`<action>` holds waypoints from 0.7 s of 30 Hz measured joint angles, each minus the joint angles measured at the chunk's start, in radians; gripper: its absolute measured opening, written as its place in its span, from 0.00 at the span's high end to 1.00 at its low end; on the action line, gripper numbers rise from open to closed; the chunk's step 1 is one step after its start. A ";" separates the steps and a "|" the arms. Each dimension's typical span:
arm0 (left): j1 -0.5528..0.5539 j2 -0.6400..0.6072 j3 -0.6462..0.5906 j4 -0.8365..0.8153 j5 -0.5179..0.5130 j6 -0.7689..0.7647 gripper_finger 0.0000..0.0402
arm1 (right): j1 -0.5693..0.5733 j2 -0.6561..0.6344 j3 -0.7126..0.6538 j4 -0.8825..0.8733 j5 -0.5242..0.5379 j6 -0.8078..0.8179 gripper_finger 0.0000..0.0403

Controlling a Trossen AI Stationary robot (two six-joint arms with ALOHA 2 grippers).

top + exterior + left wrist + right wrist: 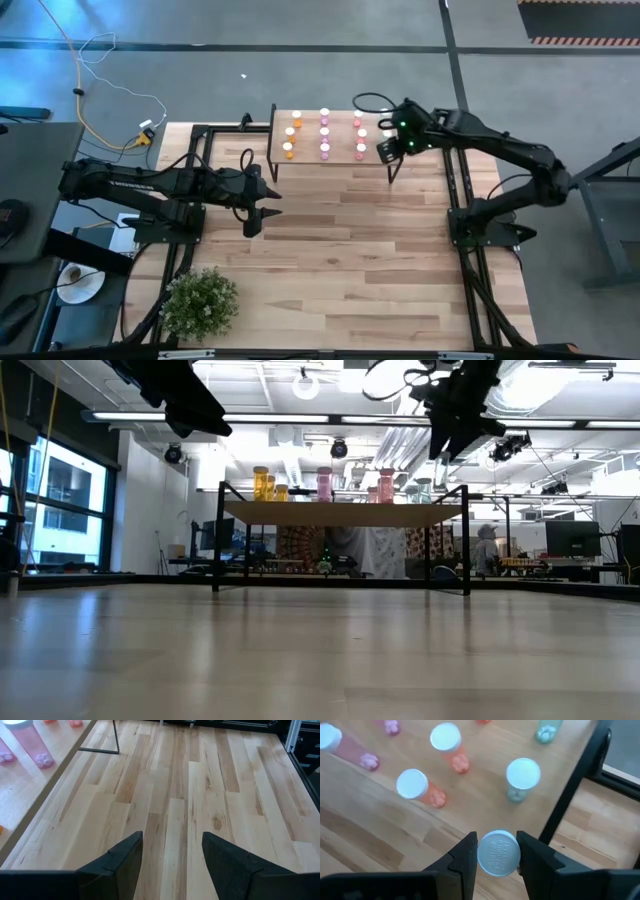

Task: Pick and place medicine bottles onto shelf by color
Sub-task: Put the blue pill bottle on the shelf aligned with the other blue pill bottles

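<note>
Pinching a bottle [498,853] by its white cap, right gripper [496,855] hangs over the shelf [340,155], upper right; left gripper's [171,856] fingers spread, mid-left above the tabletop [350,250].

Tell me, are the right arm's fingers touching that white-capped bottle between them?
Touching. The right wrist view shows the right gripper with both dark fingers pressed against the white cap of the bottle, with no gap either side.

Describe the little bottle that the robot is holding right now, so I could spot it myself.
Find the low wooden shelf at the table's far edge. Over its right end hangs the right claw, shut on a white-capped bottle. It alone is pinched between two dark fingers; the other bottles stand free on the shelf.
</note>
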 joint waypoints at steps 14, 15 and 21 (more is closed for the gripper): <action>0.000 0.000 0.000 0.000 0.000 0.001 0.51 | 0.054 0.107 0.021 -0.019 0.026 -0.015 0.72; 0.000 0.000 0.000 0.000 0.000 0.001 0.51 | 0.054 0.106 0.021 -0.019 0.034 -0.015 0.72; 0.000 0.000 0.000 0.000 0.000 0.000 0.51 | 0.037 0.106 0.021 -0.024 0.036 -0.016 0.72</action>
